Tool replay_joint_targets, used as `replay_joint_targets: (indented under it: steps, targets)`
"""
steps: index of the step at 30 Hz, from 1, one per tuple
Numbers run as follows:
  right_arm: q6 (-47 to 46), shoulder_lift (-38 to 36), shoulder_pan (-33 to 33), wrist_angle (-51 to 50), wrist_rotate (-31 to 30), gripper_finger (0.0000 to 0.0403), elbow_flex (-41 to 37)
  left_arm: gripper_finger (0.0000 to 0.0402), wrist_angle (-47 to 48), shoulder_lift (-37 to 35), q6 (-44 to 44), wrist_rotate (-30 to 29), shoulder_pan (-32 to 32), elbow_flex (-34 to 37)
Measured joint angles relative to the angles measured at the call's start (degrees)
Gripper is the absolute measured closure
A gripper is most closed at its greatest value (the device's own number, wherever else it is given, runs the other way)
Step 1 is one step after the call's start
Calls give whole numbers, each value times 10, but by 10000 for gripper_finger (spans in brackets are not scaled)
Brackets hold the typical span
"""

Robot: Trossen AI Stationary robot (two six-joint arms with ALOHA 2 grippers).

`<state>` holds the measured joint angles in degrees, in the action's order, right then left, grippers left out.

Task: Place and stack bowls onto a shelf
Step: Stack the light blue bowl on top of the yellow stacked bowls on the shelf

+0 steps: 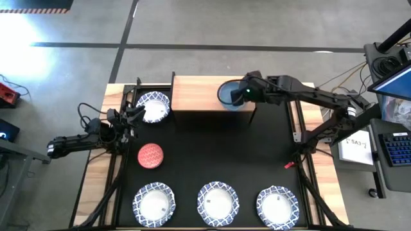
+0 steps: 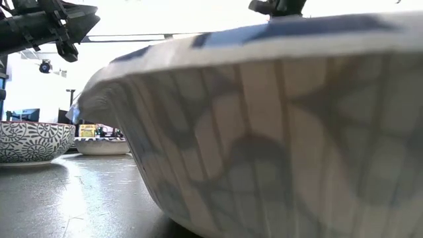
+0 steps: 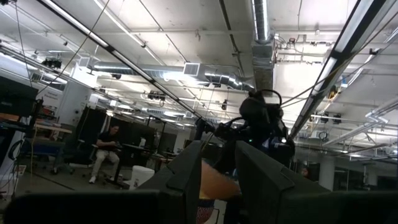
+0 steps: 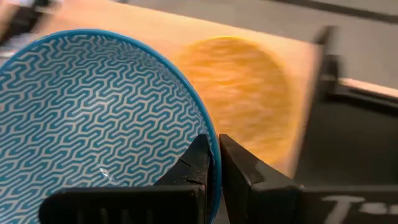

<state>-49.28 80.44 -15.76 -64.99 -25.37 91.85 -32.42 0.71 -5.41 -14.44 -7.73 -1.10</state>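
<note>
Over the light-wood shelf (image 1: pixel 199 94), I see right gripper (image 4: pixel 215 163) jaws clenched on the blue zigzag-patterned bowl's (image 4: pixel 93 118) rim; left gripper (image 1: pixel 133 117) jaws: can't tell.

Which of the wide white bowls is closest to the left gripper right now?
The wide white bowl at the table's back left, beside the shelf. It lies right next to the left gripper; the other three wide bowls stand in a row along the front edge.

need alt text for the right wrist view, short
The right claw is shut on the rim of a blue bowl with a zigzag pattern inside, held over the light-wood shelf. A blurred yellow round shape lies on the shelf beyond the bowl.
</note>
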Motion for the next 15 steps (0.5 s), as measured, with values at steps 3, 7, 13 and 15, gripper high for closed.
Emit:
replay_joint_targets:
  steps: [3, 7, 13, 15]
  targets:
    - [8, 6, -17, -7, -3, 390, 0, 319, 0, 0, 0, 0, 0, 0]
    - [23, 6, -32, 3, -3, 390, 0, 319, 0, 0, 0, 0, 0, 0]
    - [38, 3, -51, 3, -25, 390, 0, 319, 0, 0, 0, 0, 0, 0]
    - [43, 4, -58, 2, -32, 390, 0, 319, 0, 0, 0, 0, 0, 0]
